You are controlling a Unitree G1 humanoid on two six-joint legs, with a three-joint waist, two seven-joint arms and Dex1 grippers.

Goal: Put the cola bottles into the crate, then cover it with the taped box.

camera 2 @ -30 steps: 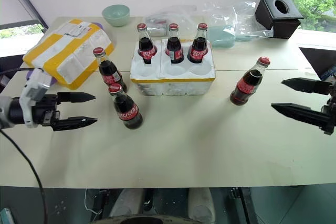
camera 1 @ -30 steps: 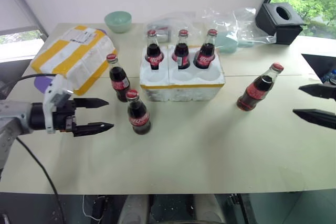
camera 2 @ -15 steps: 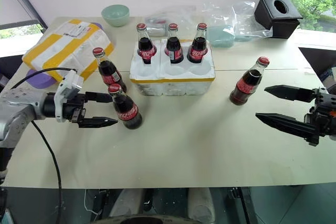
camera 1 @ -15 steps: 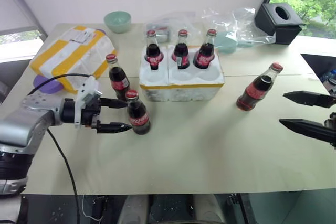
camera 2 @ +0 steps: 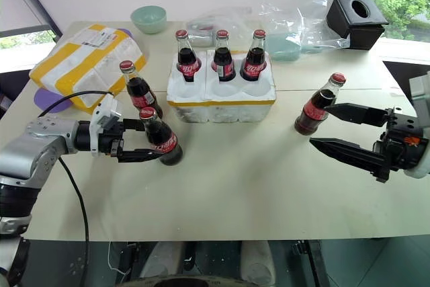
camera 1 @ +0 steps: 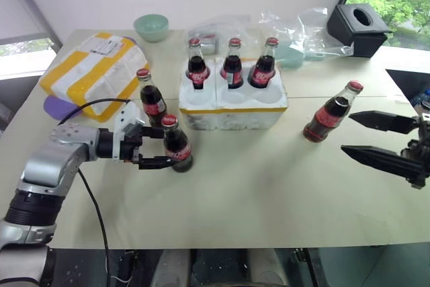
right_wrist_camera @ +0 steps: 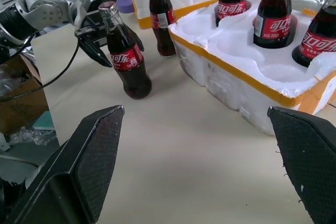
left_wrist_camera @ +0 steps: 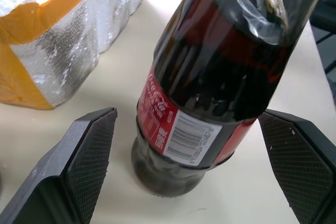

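Reading "Coca-Cola" on its red label, the near bottle (camera 1: 176,152) now stands between the spread left gripper (camera 1: 156,148) fingers (untouched); the right gripper (camera 2: 334,128), likewise spread, has neared the lone bottle (camera 2: 316,108).

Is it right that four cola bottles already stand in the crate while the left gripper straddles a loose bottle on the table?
Not quite: three cola bottles stand in the crate, not four, as the left eye view shows. The left gripper does straddle a loose bottle on the table.
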